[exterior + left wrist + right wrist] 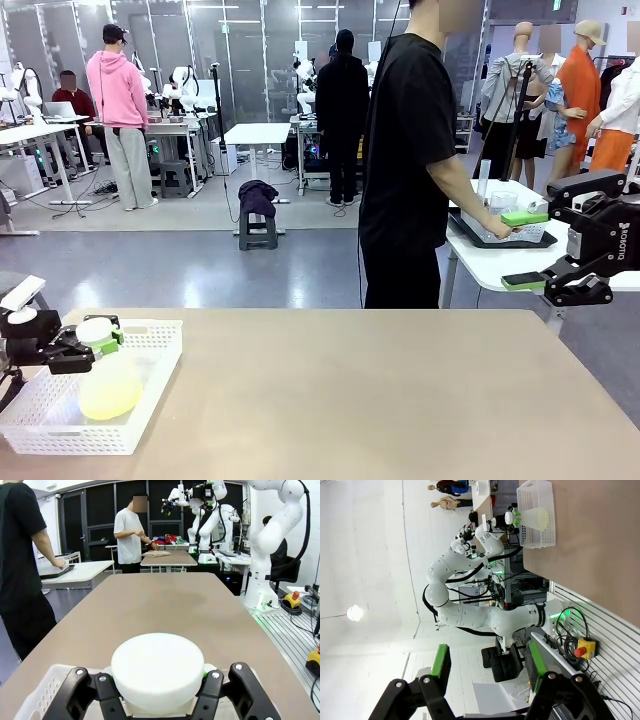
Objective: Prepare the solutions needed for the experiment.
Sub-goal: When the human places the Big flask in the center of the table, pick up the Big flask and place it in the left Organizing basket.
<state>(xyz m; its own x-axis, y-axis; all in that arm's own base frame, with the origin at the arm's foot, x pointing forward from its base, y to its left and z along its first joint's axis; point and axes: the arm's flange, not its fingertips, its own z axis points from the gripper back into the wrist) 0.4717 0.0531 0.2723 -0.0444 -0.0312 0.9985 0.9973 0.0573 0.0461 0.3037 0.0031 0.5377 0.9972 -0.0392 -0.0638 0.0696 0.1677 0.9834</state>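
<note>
The table (pixel 380 400) was bare beyond the white basket (pixel 150 375) at its left end. In the basket stood a bottle (pixel 108 385) of pale yellow-green solution, its cap pinched by the left gripper (pixel 98 345). The right gripper (pixel 525 250), fingers spread and empty, hung off the table's right. Preparation looked nearly done.

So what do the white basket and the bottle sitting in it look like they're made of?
The basket looks like moulded white plastic: thin walls pierced with a regular grid of small holes, matte finish. The bottle looks like frosted, translucent plastic, since a pale yellow-green tint shows through its rounded body; its cap is opaque white, smooth and matte, probably plastic too.
</note>
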